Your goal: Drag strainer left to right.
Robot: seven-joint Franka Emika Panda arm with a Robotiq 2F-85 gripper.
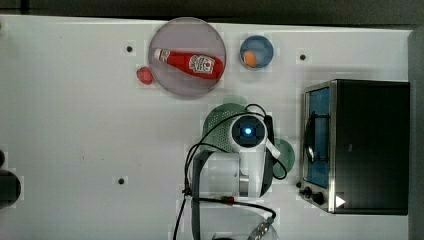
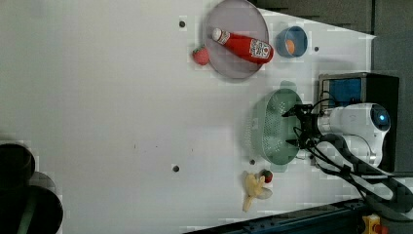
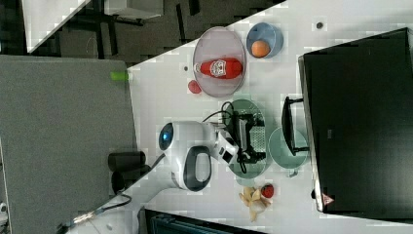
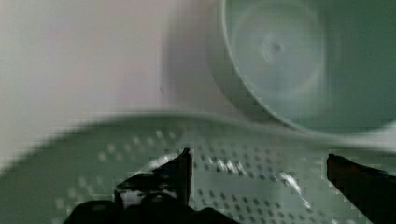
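White table (image 1: pixel 75 125), seen from above; oven (image 1: pixel 367 145) at the top view's right edge, plate (image 1: pixel 165 80) with a ketchup bottle (image 1: pixel 189 62) at the back, blue bowl (image 1: pixel 256 51) beside it. Strainer (image 2: pixel 272 127) near the oven, just beside a mug (image 3: pixel 287 147), close to the plate. Lies with its long axis running front to back in the top view, so across the line of a sideways drag. Gripper (image 4: pixel 259 163) hangs directly over the strainer's holed inside, pointing down, jaws spread wide and holding nothing; one finger (image 4: pixel 180 170) seen against the dotted floor, the rim's far wall and the mug just beyond it. Whether the tips touch the floor cannot be told. Coming move, as a judgement: lower into the basin or close on a wall, then push sideways. Little room toward the oven in the top view, with the mug in between; a risk of nudging it.
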